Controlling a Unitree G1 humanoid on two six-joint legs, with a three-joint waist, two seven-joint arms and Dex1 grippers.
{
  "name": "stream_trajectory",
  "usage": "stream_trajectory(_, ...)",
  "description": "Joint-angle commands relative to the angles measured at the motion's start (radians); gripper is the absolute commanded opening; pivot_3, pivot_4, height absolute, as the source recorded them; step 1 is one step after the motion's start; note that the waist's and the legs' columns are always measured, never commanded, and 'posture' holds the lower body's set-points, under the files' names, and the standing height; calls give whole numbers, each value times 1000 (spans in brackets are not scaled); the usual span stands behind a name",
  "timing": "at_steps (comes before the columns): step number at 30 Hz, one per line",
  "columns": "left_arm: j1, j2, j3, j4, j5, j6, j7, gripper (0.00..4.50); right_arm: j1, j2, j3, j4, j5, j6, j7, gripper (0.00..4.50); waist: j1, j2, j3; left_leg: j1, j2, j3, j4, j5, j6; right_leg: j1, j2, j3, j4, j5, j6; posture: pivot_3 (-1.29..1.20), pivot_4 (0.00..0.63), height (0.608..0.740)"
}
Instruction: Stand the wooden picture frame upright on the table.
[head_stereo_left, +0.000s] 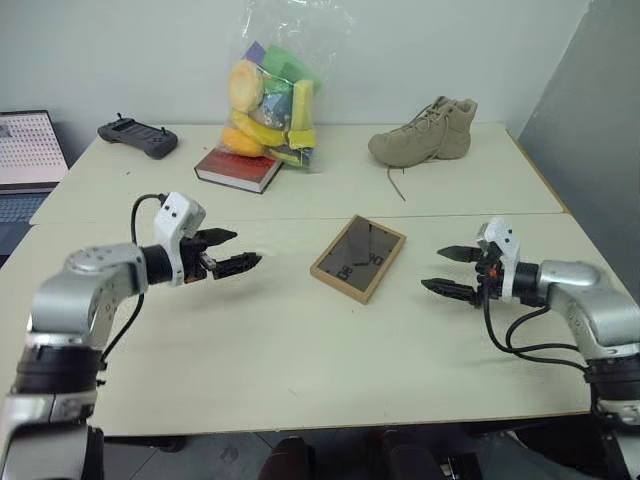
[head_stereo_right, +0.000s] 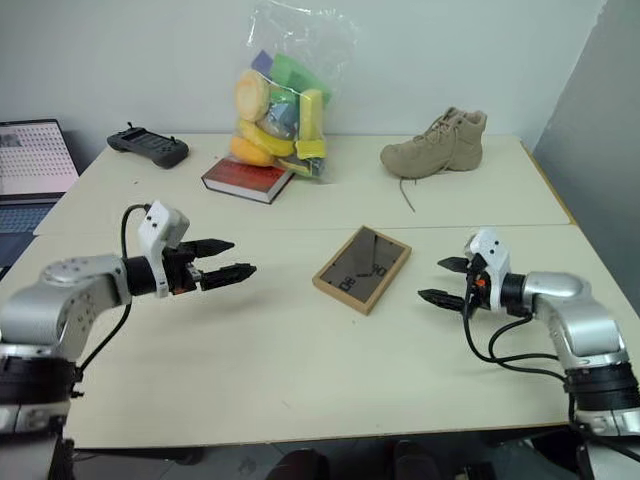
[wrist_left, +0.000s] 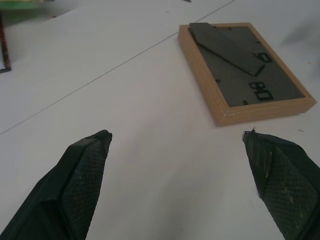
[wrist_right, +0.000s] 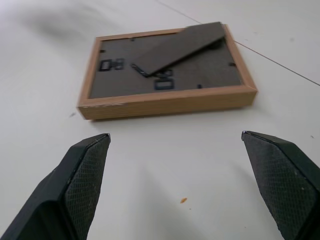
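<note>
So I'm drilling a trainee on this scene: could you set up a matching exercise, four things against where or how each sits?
Things:
1. wooden picture frame
2. tan boot
3. red-edged book
4. black controller

States:
A. far left of the table
B. lying back up, between both open tools
C. under the clear bag of toys
D. far right, lace trailing

Pairs: 1-B, 2-D, 3-C, 4-A
</note>
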Motion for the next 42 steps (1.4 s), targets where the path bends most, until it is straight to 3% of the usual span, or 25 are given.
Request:
stream_trajectory(1,-64,20,-46,60,60,-83,-69,4500,-54,-18,15,30,-7,-14,45,4474,-1,0,0,0,0,0,0,0,0,0,0,0,0,0,0,0,150,740)
stream_trajectory(8,-137,-56,-78,146,112,-141,-61,4500,-92,19,9,97,-50,-11,-39,4474,2,0,0,-3,0,0,2,0,0,-1,-1,0,0,0,0,0,150,740)
stream_trajectory(11,-178,-109,-85,215,151,-196,-25,4143,-104,34,15,132,-77,-32,-76,4024,3,0,0,-3,0,0,2,0,0,-1,-1,0,0,0,0,0,150,740)
stream_trajectory(19,-260,-287,-154,399,308,-398,121,2285,-153,153,61,241,-228,-103,-288,1792,4,-1,0,-3,0,0,2,0,-1,-2,-1,1,1,0,0,0,150,740)
stream_trajectory(27,-270,-402,-215,515,430,-499,231,596,-217,307,83,377,-315,-156,-450,0,-1,-1,0,-4,0,2,3,2,-4,-4,-1,2,2,0,0,0,150,740)
stream_trajectory(30,-241,-417,-216,472,426,-485,215,25,-254,356,86,445,-330,-186,-477,0,-5,-1,0,-5,0,2,3,3,-4,-4,-1,2,2,0,0,0,150,740)
stream_trajectory(34,-201,-429,-229,388,423,-441,193,25,-279,406,104,489,-335,-214,-470,0,-16,-1,0,-5,0,1,2,3,-4,-4,-1,2,2,0,0,0,150,740)
stream_trajectory(42,-30,-385,-253,3,370,-197,96,25,-283,483,136,428,-293,-190,-370,0,-22,0,0,-5,0,1,2,3,-4,-5,-1,2,2,0,0,0,150,740)
